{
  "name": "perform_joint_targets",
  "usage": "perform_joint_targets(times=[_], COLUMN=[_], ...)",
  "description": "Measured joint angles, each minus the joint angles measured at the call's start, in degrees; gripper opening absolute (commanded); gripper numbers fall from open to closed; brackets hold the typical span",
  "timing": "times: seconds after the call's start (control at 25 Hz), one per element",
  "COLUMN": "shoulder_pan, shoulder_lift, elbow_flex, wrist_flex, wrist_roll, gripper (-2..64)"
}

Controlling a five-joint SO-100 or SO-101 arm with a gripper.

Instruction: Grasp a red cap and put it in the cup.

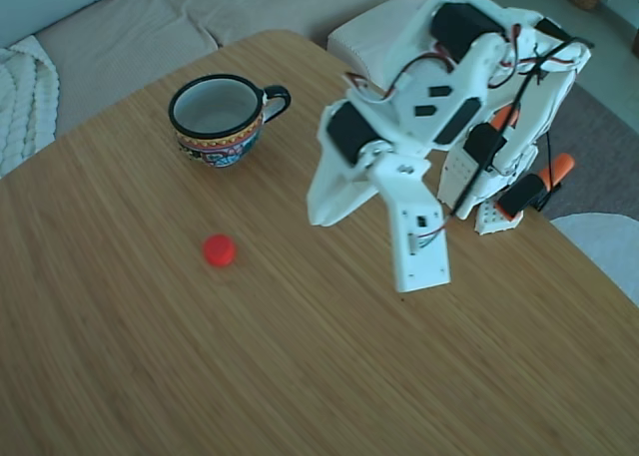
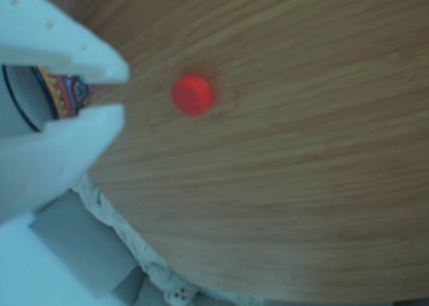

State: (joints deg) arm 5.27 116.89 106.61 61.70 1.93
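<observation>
The red cap [image 1: 219, 249] lies flat on the bare wooden table [image 1: 250, 376], left of centre in the fixed view and just above centre in the other view [image 2: 192, 94], with nothing touching it. Its open position, clear of rim and edge, leaves room for fingers to descend on either side. The cup [image 1: 222, 119] stands upright in the upper left of the fixed view, well apart from the cap, mouth up and interior empty, handle turned toward the arm; in the other view only a sliver of its patterned band [image 2: 64, 95] shows between the white fingers at the left edge.

The gripper [image 1: 324, 209] hangs above the table at the centre-right of the fixed view, well apart from both cap and cup, carrying nothing. In the other view [image 2: 112, 94] its two fingers [image 2: 80, 51] enter from the left with a narrow gap between their tips, so they appear nearly closed and empty. Judged from this layout, the grasp is not yet begun: the fingers would have to spread and travel toward the cap.

Behind the table sits a pale sofa [image 1: 120, 27]; orange clamp handles [image 1: 544, 182] hold the arm's base at the right edge.
</observation>
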Motion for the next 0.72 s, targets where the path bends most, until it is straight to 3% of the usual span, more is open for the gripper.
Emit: perform_joint_targets(times=[0.32, 0.72], shoulder_pan=[7.91, 9.58], shoulder_lift=[-14.15, -28.56], elbow_flex=[-7.38, -16.96], wrist_flex=[-0.09, -0.44], wrist_roll=[0.0, 0.0], gripper=[-0.3, -0.3])
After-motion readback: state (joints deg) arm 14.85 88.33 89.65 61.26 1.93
